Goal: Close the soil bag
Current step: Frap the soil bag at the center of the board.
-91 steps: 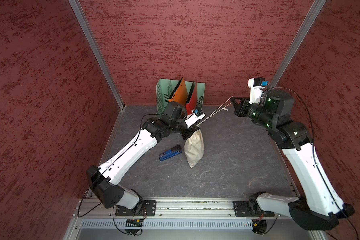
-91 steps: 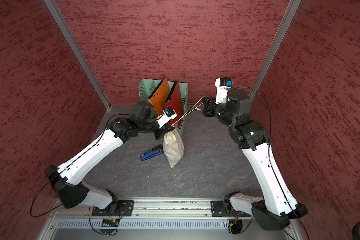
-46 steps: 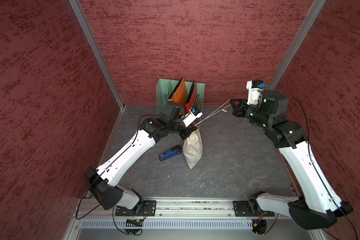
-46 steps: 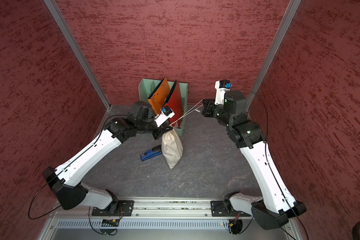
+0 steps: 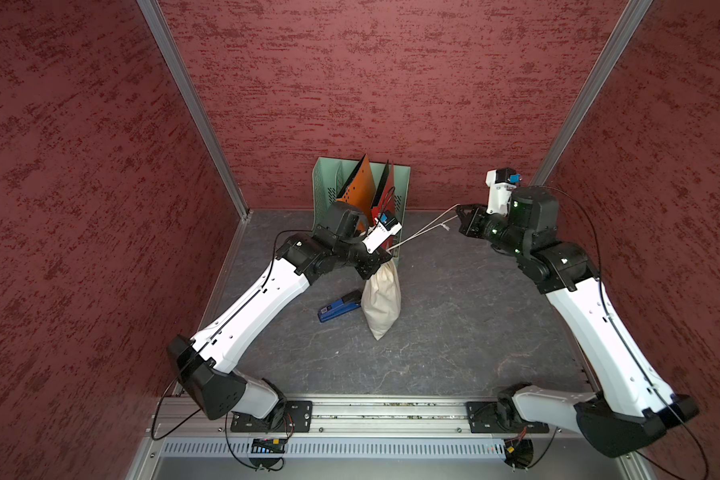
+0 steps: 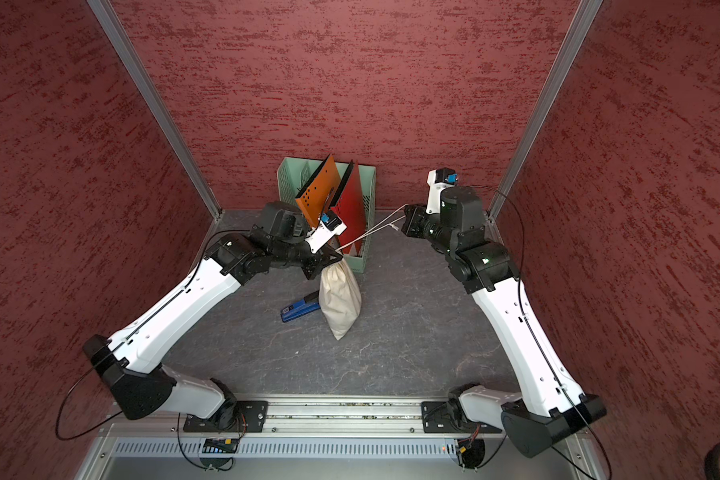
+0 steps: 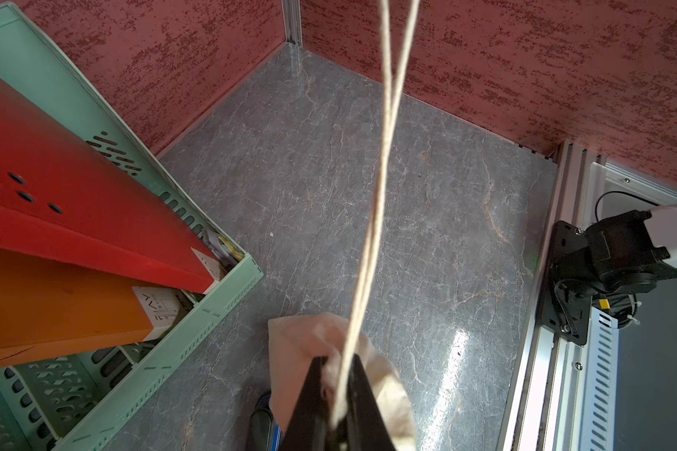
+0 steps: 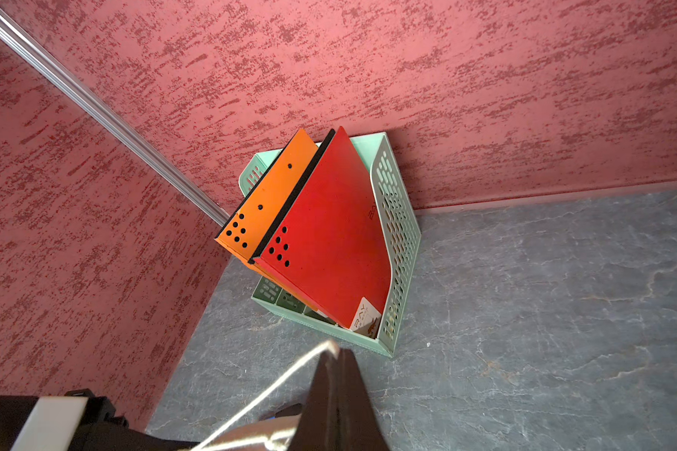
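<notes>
The soil bag (image 5: 381,297) is at the centre of the frame in both top views, its neck gathered and clamped in our left fingers (image 5: 370,269). Toward the upper right, the cords (image 5: 425,227) run taut to our right fingers (image 5: 463,212), pinched together on them. We judge the closing nearly done, with perhaps a final tug and the release left.

Reaches left arm (image 5: 258,307) forward to centre, clamps left gripper (image 5: 380,266) on soil bag (image 5: 381,299) neck. Holds right arm (image 5: 599,332) raised, pinches taut cords (image 5: 422,228) in right gripper (image 5: 462,212).
</notes>
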Robot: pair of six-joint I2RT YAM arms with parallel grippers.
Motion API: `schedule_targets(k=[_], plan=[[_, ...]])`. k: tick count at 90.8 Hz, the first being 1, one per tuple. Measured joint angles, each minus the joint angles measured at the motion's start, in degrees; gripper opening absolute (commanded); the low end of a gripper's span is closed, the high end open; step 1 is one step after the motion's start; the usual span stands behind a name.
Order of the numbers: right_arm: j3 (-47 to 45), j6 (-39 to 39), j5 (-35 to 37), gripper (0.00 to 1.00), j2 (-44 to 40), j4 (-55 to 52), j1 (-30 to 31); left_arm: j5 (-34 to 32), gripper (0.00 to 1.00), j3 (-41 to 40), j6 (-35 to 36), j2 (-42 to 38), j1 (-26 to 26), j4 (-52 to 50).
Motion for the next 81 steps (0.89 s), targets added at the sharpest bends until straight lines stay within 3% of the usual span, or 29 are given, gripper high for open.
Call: schedule_targets(k=[81], plan=[[-19.54, 3.76, -11.61, 0.0, -2.78, 5.57, -0.04, -0.07, 0.0, 0.66, -3.76, 0.0, 2.43, 1.36]])
